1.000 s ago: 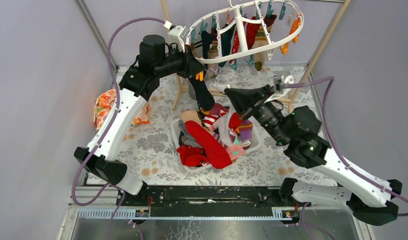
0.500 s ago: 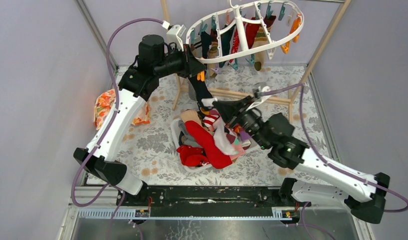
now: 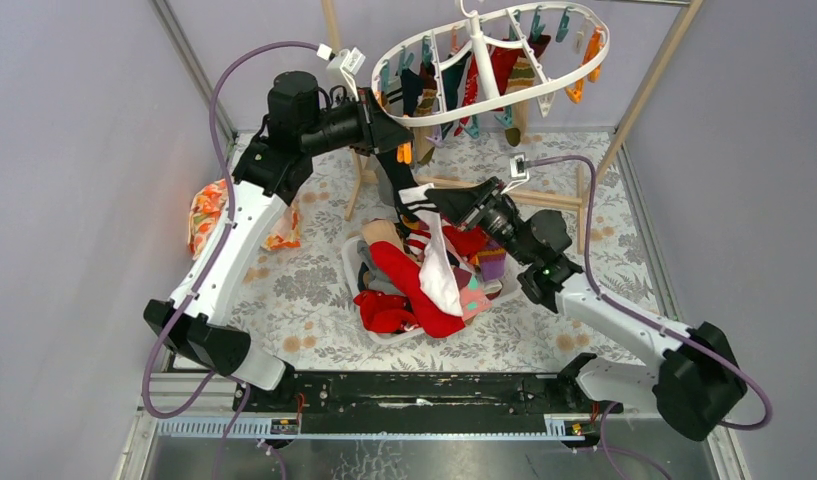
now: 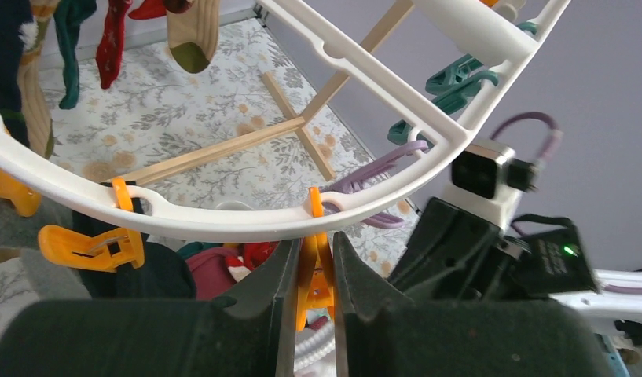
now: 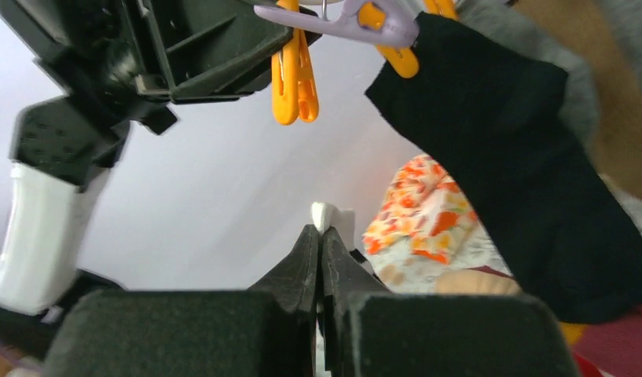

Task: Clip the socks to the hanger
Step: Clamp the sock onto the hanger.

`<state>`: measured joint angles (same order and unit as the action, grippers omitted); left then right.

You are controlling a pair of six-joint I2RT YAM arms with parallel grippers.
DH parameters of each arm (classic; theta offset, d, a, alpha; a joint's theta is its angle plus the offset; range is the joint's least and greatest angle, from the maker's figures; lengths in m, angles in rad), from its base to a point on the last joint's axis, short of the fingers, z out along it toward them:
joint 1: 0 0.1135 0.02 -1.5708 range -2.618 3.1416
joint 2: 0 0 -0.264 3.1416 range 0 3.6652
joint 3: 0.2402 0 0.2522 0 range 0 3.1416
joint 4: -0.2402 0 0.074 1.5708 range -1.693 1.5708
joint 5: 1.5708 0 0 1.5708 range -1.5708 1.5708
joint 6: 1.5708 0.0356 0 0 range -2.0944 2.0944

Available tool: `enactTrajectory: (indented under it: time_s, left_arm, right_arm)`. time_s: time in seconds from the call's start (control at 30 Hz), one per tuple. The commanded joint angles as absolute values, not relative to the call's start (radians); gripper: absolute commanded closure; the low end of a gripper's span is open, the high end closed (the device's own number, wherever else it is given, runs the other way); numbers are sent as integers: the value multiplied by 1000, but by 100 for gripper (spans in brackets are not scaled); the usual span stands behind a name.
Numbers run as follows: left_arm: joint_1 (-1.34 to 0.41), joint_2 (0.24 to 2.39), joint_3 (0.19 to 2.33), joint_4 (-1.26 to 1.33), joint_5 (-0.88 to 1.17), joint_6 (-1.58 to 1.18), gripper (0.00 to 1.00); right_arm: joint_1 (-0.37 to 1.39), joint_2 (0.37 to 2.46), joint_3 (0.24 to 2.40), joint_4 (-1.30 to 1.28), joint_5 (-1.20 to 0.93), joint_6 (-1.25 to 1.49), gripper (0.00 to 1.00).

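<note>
Feeding white sock (image 3: 436, 262) to hanger (image 4: 223, 224) | left tool (image 4: 311, 251) narrow, gripping orange clip (image 4: 315, 294) | right tool (image 5: 319, 236) pinched on sock | you should raise its edge straight into clip mouth.

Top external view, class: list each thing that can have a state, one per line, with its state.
Left gripper: shut on an empty orange plastic clip.
Right gripper: shut on a white black-striped sock, held up, dangling.
White oval plastic hanger: hanging, several clipped socks on it.
Heap of mixed-colour socks: loose, unclipped.
</note>
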<state>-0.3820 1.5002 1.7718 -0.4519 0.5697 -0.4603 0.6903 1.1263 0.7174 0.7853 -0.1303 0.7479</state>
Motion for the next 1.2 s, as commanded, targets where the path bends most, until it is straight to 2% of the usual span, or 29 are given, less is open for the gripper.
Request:
enactTrajectory:
  time_s: [0.0,0.13,0.23,0.57,1.17]
  left_arm:
    - [-353,1480,1733,-350,695,-530,100]
    - [-336,1482,1707,-295,742,-574,100]
    - [-330,1483,1695,-260,769,-602,100]
    - [-325,1480,1664,-213,813,-645,100]
    - [-313,1477,1639,-131,893,-724,100]
  right_arm:
    - [574,1236,686,1252,-474,1111,100]
    - [496,1412,715,1578,-608,1373,100]
    - [468,1520,781,1709,-657,1520,100]
    - [467,1627,924,1717,-732,1595,100]
    - [467,1668,980,1717,-689,1602,100]
